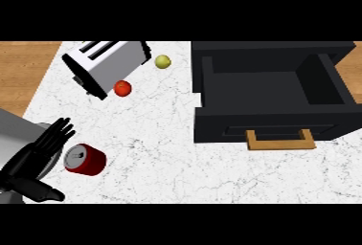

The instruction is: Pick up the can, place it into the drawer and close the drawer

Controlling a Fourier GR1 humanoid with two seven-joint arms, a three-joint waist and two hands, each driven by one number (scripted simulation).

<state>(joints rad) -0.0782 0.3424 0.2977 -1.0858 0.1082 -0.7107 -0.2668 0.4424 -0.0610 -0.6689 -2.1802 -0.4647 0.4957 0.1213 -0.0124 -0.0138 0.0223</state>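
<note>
Closing your left hand, fingers straight and apart just at the can's nine o'clock, could nudge it rolling toward the open drawer at two o'clock.

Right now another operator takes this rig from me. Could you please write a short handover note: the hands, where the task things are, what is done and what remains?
Left hand: open, fingers straight, right beside the red can at the counter's lower left; not gripping it.
Right hand: not in view.
Can: on the white counter, not lifted.
Drawer: open and nothing visible inside; its wooden handle faces the robot.
Also on the counter: toaster, red fruit, green fruit.
Done: nothing yet.
Left: grasp the can, put it into the drawer, close the drawer.
</note>
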